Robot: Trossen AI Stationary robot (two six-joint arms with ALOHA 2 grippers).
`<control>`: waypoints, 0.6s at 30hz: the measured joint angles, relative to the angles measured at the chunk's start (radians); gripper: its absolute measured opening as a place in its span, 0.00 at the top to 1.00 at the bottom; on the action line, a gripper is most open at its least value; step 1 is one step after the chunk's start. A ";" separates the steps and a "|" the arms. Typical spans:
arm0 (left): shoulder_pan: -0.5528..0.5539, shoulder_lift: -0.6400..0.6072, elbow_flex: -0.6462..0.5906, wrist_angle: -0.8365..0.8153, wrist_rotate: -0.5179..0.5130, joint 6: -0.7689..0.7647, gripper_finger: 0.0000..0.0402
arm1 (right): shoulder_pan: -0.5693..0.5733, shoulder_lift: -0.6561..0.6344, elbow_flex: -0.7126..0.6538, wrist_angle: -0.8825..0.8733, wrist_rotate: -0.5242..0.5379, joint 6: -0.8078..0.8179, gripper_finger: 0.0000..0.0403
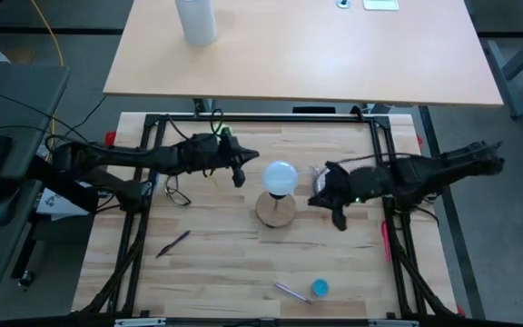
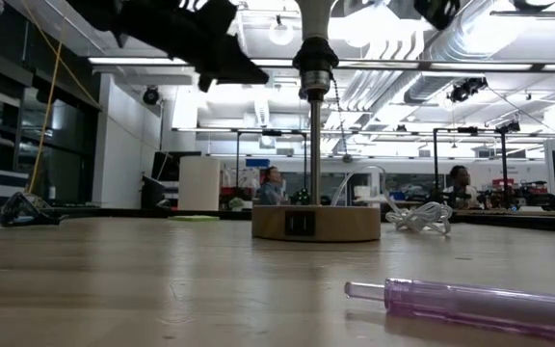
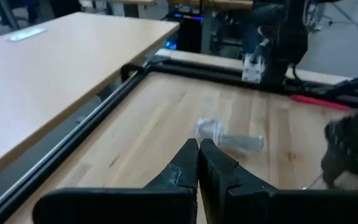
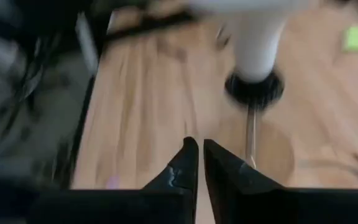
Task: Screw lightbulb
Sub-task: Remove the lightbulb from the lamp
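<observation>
The white lightbulb (image 1: 281,176) stands upright with its neck (image 4: 257,50) in a black socket (image 2: 314,69). The socket tops a thin metal stem (image 2: 314,145) that rises from a round wooden disc base (image 1: 276,212) at the table's middle. My left gripper (image 1: 254,158) hovers shut just left of the bulb, apart from it; its fingers (image 3: 197,163) hold nothing. My right gripper (image 1: 314,202) hovers shut just right of the base and points down at a slant toward the socket, with its shut fingers (image 4: 197,163) short of it.
A clear plastic piece (image 3: 229,140) lies right of the bulb. A purple pen-like tube (image 2: 470,301) and a blue cap (image 1: 320,288) lie near the front edge. A dark pen (image 1: 174,242) lies at the left. A tall white cylinder (image 1: 196,20) stands on the far table.
</observation>
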 joint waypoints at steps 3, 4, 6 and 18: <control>-0.014 0.038 0.035 0.010 0.006 0.002 1.00 | 0.101 0.050 0.000 0.137 0.229 0.100 0.97; -0.022 0.058 0.055 0.006 0.009 0.007 1.00 | 0.128 0.076 0.001 0.190 0.305 0.113 0.99; -0.038 0.099 0.098 0.013 0.036 0.035 1.00 | 0.169 0.135 0.000 0.290 0.428 0.137 0.99; -0.056 0.214 0.226 -0.003 0.239 0.101 1.00 | 0.223 0.383 -0.001 0.576 0.695 0.224 1.00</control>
